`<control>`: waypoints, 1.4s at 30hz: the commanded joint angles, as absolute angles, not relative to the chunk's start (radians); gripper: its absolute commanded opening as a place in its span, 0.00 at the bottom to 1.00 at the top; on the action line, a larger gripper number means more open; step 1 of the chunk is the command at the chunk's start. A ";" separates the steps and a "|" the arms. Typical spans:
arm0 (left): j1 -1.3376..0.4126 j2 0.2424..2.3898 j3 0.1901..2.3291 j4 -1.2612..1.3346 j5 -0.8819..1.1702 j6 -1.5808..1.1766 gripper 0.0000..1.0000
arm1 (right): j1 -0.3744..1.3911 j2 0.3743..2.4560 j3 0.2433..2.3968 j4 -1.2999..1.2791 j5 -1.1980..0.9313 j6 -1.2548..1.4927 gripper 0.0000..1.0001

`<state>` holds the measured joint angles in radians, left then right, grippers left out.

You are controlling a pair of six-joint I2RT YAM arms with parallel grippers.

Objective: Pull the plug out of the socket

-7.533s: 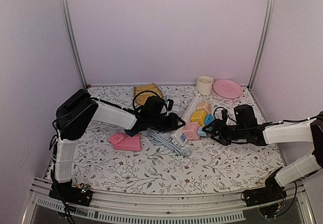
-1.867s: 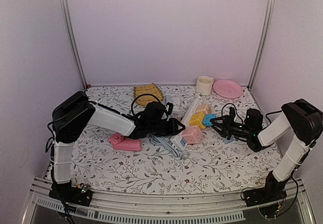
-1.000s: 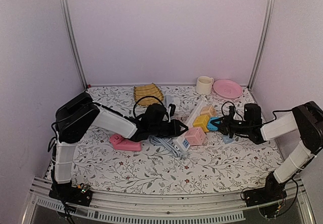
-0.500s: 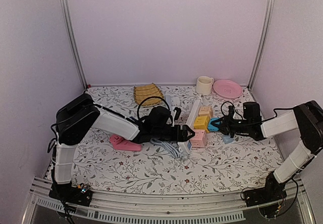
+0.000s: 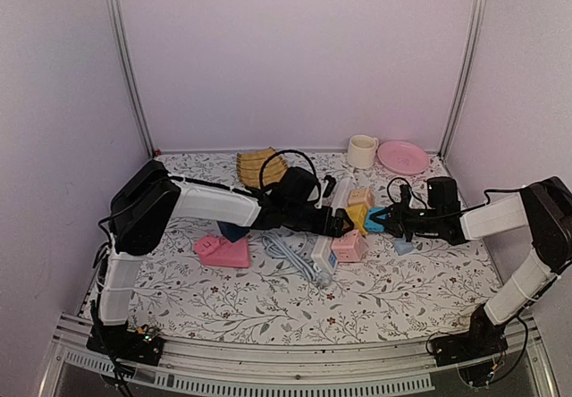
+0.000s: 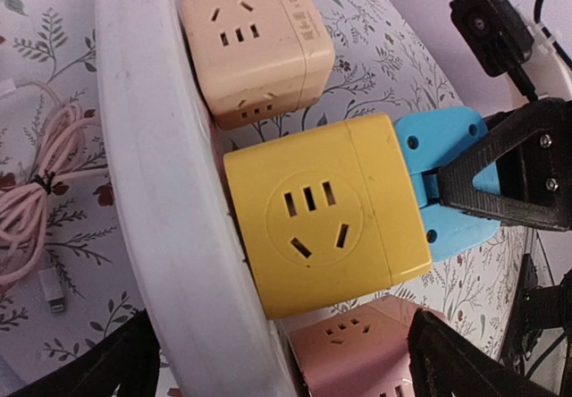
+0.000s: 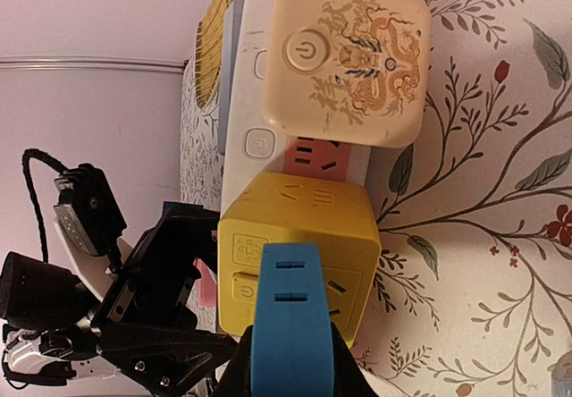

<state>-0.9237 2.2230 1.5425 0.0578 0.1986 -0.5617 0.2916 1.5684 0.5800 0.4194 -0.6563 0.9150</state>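
Tabletop (image 5: 268,299), flower-printed, is carrying the socket (image 5: 323,256), which is lying slantwise right of centre, between the 2 arms. The left pincer (image 5: 338,224) is pointing in from the left with its jaws standing wide apart. In the left wrist view its 2 fingers are straddling the socket and the pink cube (image 6: 357,357), clamping nothing. Whether it is pressing the socket down cannot be told.

3 cubes are sitting in a row against the socket: the beige cube (image 6: 255,44) farthest, the yellow cube (image 6: 313,218) in the middle, the pink cube nearest. The right pincer (image 5: 387,221) is pointing in from the right and clamping the plug (image 6: 447,178), a flat blue piece touching the outer face of the yellow cube.

Step in hand, by judgement: the grasp is made and extraction is about to begin, with the plug not yet parted from the yellow cube. The next move is calling for a straight pull rightward, away from the socket. Meanwhile the left pincer should be closing or bearing on the socket, lest the yellow cube and socket slide along with the plug.
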 commanded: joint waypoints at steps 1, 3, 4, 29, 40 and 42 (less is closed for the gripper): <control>-0.893 2.260 1.582 -0.038 0.275 -0.542 0.97 | 0.319 1.577 0.614 0.471 -0.713 0.878 0.04; -0.888 2.265 1.606 -0.043 0.300 -0.546 0.97 | 0.322 1.580 0.616 0.471 -0.711 0.879 0.04; -0.889 2.269 1.619 -0.048 0.315 -0.545 0.97 | 0.323 1.582 0.617 0.472 -0.710 0.878 0.04; -0.861 2.354 1.827 -0.149 0.439 -0.598 0.97 | 0.360 1.605 0.657 0.413 -0.656 0.862 0.03; -0.857 2.346 1.807 -0.140 0.470 -0.581 0.97 | 0.385 1.601 0.683 0.379 -0.625 0.854 0.03; -0.847 2.306 1.766 -0.116 0.466 -0.581 0.97 | 0.385 1.596 0.683 0.379 -0.623 0.857 0.03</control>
